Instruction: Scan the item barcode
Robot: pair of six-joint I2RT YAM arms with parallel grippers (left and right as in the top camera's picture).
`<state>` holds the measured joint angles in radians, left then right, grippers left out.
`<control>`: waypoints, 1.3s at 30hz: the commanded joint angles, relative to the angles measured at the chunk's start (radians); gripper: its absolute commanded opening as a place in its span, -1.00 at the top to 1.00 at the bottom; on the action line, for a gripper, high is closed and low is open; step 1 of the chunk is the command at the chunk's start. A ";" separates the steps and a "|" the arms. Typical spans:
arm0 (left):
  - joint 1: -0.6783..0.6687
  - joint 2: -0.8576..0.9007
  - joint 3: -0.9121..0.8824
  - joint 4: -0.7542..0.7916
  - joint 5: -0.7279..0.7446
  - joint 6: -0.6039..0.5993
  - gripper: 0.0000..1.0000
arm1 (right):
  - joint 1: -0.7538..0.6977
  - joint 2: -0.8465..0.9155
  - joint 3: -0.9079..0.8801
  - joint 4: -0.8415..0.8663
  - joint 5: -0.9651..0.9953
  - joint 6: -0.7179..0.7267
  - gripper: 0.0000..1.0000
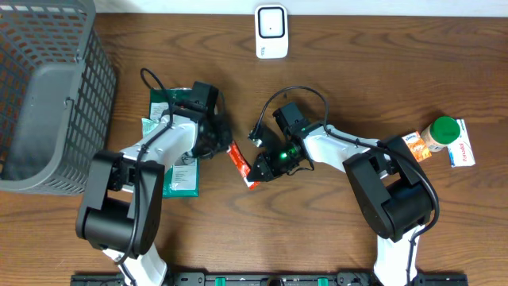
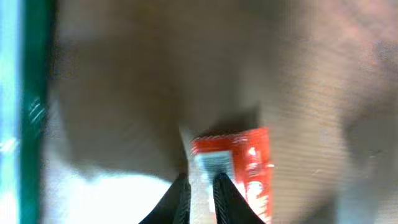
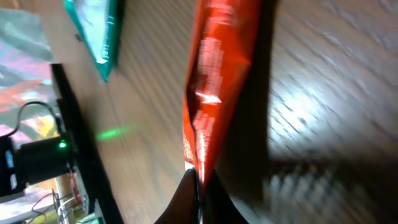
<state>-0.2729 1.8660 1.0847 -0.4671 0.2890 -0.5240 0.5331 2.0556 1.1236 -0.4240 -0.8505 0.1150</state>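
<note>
I am at the handover step. The red packet (image 1: 244, 165) is at the middle of the table, between my two grippers; I cannot tell whether it is lifted or resting on the wood. My right gripper (image 3: 198, 180) is pressed together on the packet's thin edge at its five o'clock end. My left gripper (image 2: 200, 183) has fingers close on either side of the eleven o'clock end, but I cannot tell whether they pinch it. Next, I judge, one gripper must carry the packet to the white scanner (image 1: 271, 32) at twelve o'clock, barcode facing it. The packet looks slim, glossy and crinkled, with a white patch (image 2: 214, 163) too blurred to read.
</note>
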 commanded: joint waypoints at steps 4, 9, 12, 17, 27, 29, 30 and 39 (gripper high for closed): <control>0.062 -0.247 -0.036 -0.051 -0.028 0.003 0.46 | -0.002 -0.093 0.002 -0.057 0.181 0.011 0.98; 0.109 -0.437 -0.036 -0.103 -0.029 0.003 0.35 | -0.002 -0.221 0.002 -0.124 0.379 0.011 0.98; 0.142 -0.526 -0.036 -0.145 -0.029 0.003 0.27 | -0.001 -0.306 0.002 -0.165 0.482 -0.024 0.98; 0.200 -0.618 -0.035 -0.219 -0.042 0.008 0.10 | -0.001 -0.422 0.002 -0.221 0.688 -0.064 0.98; 0.405 -0.639 -0.031 -0.374 -0.059 0.083 0.02 | -0.001 -0.513 0.002 -0.231 0.846 -0.213 0.98; 0.430 -0.638 -0.031 -0.395 -0.058 0.083 0.02 | 0.000 -0.511 0.001 -0.240 0.846 -0.218 0.98; 0.430 -0.638 -0.031 -0.404 -0.058 0.082 0.02 | 0.004 -0.511 0.000 -0.247 0.846 -0.218 0.98; 0.412 -0.629 -0.047 -0.415 -0.058 0.083 0.02 | 0.102 -0.511 -0.014 -0.256 0.998 -0.218 0.98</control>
<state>0.1410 1.2251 1.0420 -0.8761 0.2367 -0.4625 0.5900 1.5620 1.1206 -0.6777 0.0441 -0.0856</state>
